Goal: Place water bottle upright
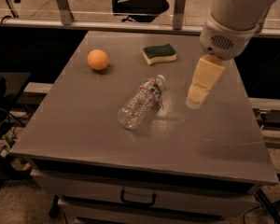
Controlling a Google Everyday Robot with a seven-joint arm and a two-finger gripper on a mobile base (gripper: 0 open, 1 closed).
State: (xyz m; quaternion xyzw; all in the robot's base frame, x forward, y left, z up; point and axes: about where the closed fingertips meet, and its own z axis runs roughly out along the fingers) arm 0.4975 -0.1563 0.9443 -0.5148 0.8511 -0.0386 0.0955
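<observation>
The water bottle (142, 101) is a small clear ribbed plastic bottle with a white cap and a red-and-white label band near the neck. It lies on its side near the middle of the grey table (84, 125), cap pointing to the far right. My gripper (196, 99) hangs from the white arm at the upper right. It hovers above the table a little to the right of the bottle's cap end and does not touch it. Only one cream-coloured finger (203, 80) shows.
An orange (98, 59) sits at the table's far left. A green and yellow sponge (159, 54) lies at the far middle. A metal railing and an office chair stand behind the table. Drawers show under the front edge.
</observation>
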